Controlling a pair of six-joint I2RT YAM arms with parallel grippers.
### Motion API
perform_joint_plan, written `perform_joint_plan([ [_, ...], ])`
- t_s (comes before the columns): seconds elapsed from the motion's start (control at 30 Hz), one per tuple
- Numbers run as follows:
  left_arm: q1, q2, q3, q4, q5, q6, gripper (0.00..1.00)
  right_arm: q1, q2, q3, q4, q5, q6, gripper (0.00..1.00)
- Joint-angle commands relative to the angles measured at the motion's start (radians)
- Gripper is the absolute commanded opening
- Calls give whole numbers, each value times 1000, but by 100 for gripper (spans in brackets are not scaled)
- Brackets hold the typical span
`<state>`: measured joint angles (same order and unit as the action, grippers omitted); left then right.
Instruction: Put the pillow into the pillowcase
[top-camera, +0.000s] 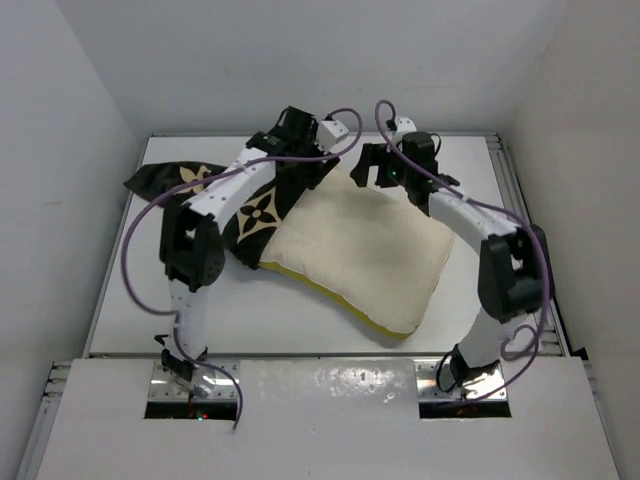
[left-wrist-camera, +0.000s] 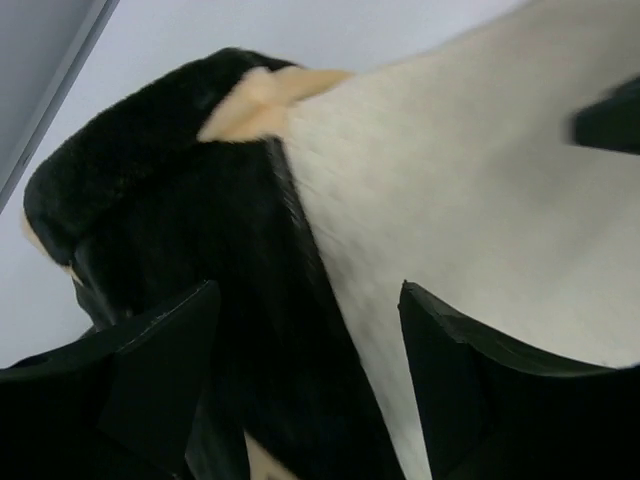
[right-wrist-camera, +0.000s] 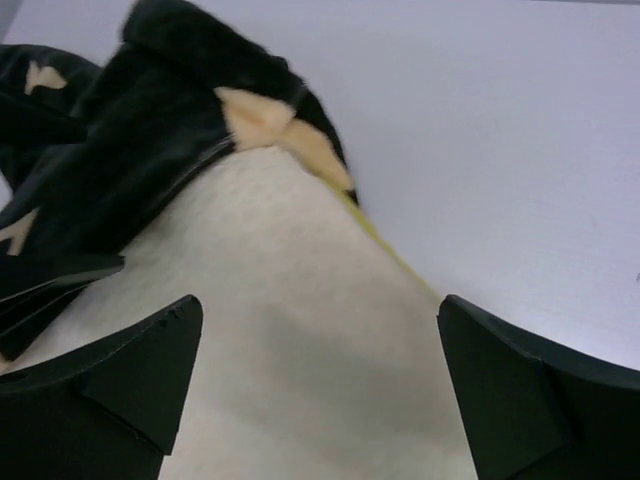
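The pillow (top-camera: 370, 260) lies slantwise in the middle of the white table (top-camera: 130, 300), its near corner close to the table's front edge and a yellow seam showing along its near-left side. The pillowcase (top-camera: 255, 215) sits over its far-left corner only. The rest of the black fabric is bunched to the left and trails toward the table's left rim.

From the left wrist, the left gripper (left-wrist-camera: 308, 300) has its jaws spread wide, straddling the line where the case's black hem meets the cream cloth, and it is clamping nothing. The right gripper (right-wrist-camera: 320, 305) is likewise wide open over the pillow's far edge, with bare cloth between its fingers (right-wrist-camera: 110, 390). A tan flap of the case's mouth is folded back just ahead of it.

There is open table beyond that far edge, and also to the pillow's right and along the front-left.
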<state>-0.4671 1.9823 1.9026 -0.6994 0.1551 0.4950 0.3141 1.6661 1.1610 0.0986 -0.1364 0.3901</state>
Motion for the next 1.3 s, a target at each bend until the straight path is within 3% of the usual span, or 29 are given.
perform_joint_plan([
  [0.0,10,143,155,67,-273,-114,71,-61,152,147,-94,-124,-51,99],
  [0.1,25,208,181,129,-328,-138,69,-92,315,276,-120,-244,-51,99],
  [0.23,31,230,133,141,-278,-135,56,-116,487,351,-106,-436,19,99],
  [0.3,33,234,105,143,-258,-127,38,-110,518,333,-60,-524,29,98],
  [0.37,39,228,99,130,-220,-127,5,-95,500,284,-7,-590,-5,94],
  [0.4,44,224,99,129,-206,-128,0,-89,486,241,9,-603,-16,89],
  [0.47,45,196,101,124,-160,-136,0,-84,457,224,6,-644,-22,73],
  [0.5,45,185,99,123,-132,-138,0,-83,449,212,-5,-663,-20,55],
  [0.57,41,150,101,123,-108,-136,0,-72,376,175,-8,-689,-23,39],
  [0.6,32,138,101,123,-98,-133,0,-61,344,114,-4,-684,-33,14],
  [0.67,15,109,105,115,-62,-119,0,-21,214,10,22,-620,-54,0],
  [0.8,-31,47,118,81,46,-73,0,78,-10,-161,157,-484,-36,0],
  [1.0,-143,-53,171,-92,237,59,0,183,-273,-351,519,-212,95,0],
  [1.27,-246,-145,138,-233,408,135,0,246,-379,-409,589,223,147,0],
])
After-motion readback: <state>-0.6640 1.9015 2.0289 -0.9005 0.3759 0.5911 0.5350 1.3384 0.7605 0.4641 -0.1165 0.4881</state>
